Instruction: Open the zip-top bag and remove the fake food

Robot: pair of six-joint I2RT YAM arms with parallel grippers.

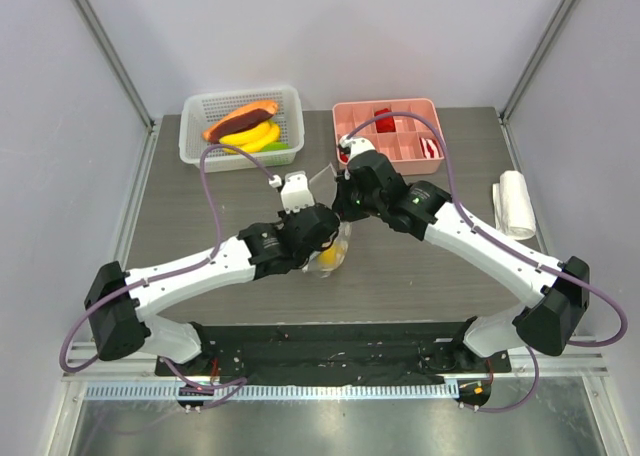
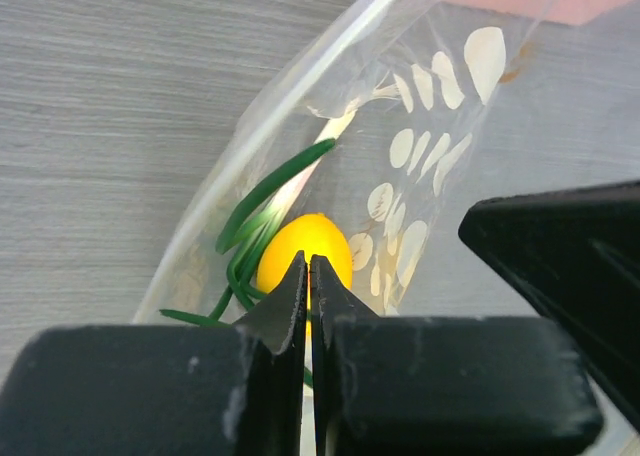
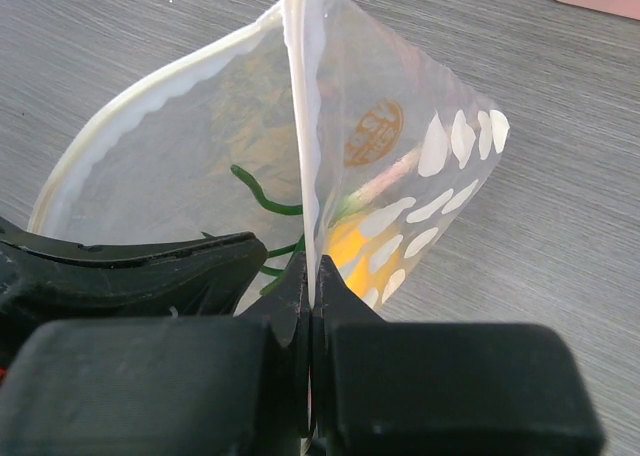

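at the middle of the grey wood-grain table (image 1: 170,206), left claw (image 2: 308,263) reaches into the open mouth and right claw (image 3: 310,268) clenches one wall of a clear, white-dotted zip-top plastic bag (image 3: 400,106) holding a yellow-orange toy food piece (image 2: 320,238). moving apart slowly and evenly should widen the mouth without slipping.

Bright, even light fills your workspace.
Shadows are soft; your wrist cameras blur the near foreground, and the zip-top bag (image 3: 400,96) carries a faint sheen.

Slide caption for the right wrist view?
The right gripper shut on the zip-top bag, yellow-orange fake food inside.
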